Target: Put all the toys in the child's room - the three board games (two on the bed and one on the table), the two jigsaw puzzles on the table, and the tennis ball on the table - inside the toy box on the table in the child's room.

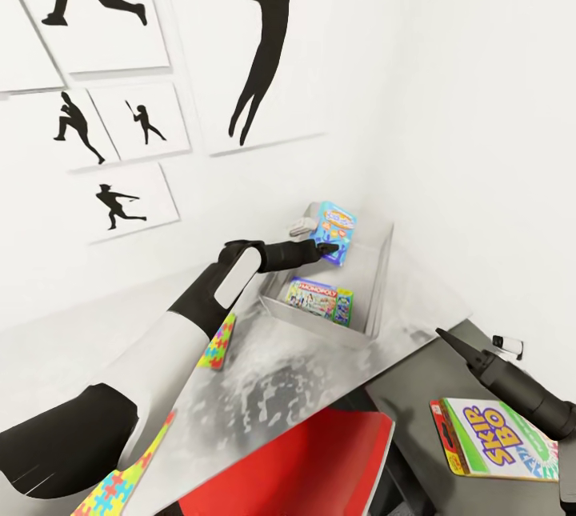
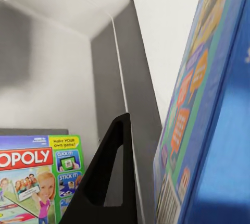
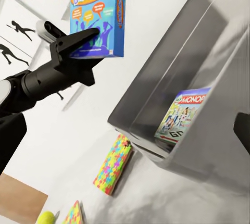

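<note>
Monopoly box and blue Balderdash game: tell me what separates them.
Only the toy box's bare grey floor lies between the Monopoly box and Balderdash game, per the head view.

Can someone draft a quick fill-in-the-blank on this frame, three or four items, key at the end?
1. The left gripper holds the blue Balderdash game box above the light grey plastic ____.
2. Flat on the bin's floor lies the white-green ____ game box.
3. The green-yellow-red SKIP-BO box lies on the dark grey desk wing, near the ____ arm.
4. A small ball on the table is yellow-____.

Missing words: toy bin; Monopoly; right; green
</note>
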Robot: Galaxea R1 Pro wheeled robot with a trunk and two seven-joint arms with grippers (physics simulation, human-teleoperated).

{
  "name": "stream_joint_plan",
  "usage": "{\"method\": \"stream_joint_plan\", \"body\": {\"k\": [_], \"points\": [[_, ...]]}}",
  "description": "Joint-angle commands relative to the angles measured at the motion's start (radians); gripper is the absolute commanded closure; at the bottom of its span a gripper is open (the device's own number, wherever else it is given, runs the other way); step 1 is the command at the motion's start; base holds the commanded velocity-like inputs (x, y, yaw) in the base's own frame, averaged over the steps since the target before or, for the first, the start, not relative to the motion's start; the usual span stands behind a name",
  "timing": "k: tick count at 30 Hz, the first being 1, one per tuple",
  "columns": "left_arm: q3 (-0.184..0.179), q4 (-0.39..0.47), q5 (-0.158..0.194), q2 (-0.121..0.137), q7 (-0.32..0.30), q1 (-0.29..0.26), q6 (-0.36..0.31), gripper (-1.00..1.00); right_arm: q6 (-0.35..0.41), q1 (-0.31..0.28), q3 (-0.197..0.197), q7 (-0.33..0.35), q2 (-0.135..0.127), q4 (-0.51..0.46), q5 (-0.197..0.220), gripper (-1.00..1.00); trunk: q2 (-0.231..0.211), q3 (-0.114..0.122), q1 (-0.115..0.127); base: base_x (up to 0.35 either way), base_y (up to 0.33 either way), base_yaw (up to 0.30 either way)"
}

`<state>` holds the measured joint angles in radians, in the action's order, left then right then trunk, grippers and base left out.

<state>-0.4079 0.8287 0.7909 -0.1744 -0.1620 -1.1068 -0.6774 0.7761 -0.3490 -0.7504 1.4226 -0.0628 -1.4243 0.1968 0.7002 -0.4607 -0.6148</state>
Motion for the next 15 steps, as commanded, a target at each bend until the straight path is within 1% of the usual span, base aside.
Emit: {"method": "stream_joint_plan", "body": {"k": [1,15], "points": [[0.000,0.005,-0.001,0.000,-0.002,-0.001,-0.004,1.00,0.009,-0.001,-0.001,0.002,0.000,0.000,0.001,-1.00,0.001,-0.003,0.000,0.000,0.000,0.000],[-0.002,0.042,-0.002,0.000,0.002,-0.004,-0.015,1.00,0.008,-0.001,-0.001,0.002,0.000,0.001,0.001,-1.00,0.001,-0.026,0.000,0.000,0.000,0.000]]}}
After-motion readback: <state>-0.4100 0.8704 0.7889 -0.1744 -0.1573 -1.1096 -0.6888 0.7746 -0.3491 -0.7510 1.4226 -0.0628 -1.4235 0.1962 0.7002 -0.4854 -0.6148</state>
